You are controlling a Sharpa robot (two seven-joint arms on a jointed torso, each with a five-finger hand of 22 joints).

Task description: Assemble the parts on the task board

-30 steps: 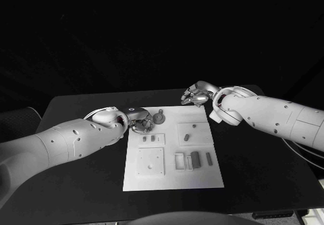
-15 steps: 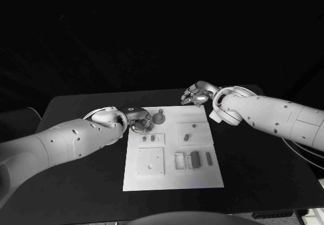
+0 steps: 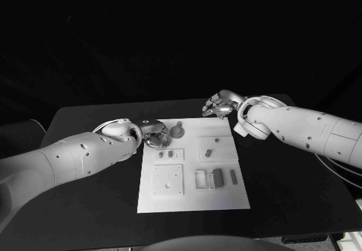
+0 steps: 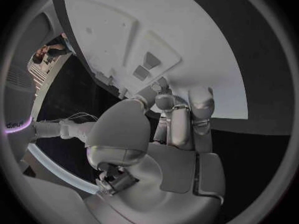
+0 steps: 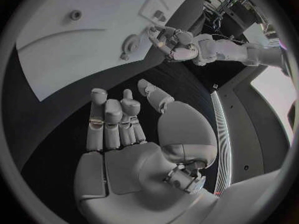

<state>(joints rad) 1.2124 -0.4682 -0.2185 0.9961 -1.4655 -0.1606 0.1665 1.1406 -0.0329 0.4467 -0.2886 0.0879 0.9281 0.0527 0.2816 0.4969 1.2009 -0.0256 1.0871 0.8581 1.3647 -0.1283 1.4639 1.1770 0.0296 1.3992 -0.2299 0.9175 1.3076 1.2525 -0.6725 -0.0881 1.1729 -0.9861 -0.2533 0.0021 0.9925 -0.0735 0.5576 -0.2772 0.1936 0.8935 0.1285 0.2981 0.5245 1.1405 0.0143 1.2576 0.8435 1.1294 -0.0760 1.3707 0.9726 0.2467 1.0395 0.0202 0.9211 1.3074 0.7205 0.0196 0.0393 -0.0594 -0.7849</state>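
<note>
The round part (image 3: 177, 130) lies flat on the task board (image 3: 192, 196), stem pointing away — apparently just touching the left hand (image 3: 156, 137)'s curled fingers, while the right hand (image 3: 219, 106) hovers empty, fingers loosely apart.

The left hand (image 3: 153, 134) is sitting left of centre in the head view, fingers curled inward. The right hand (image 3: 219, 104) is hovering upper right of centre, fingers apart, holding nothing.
</note>
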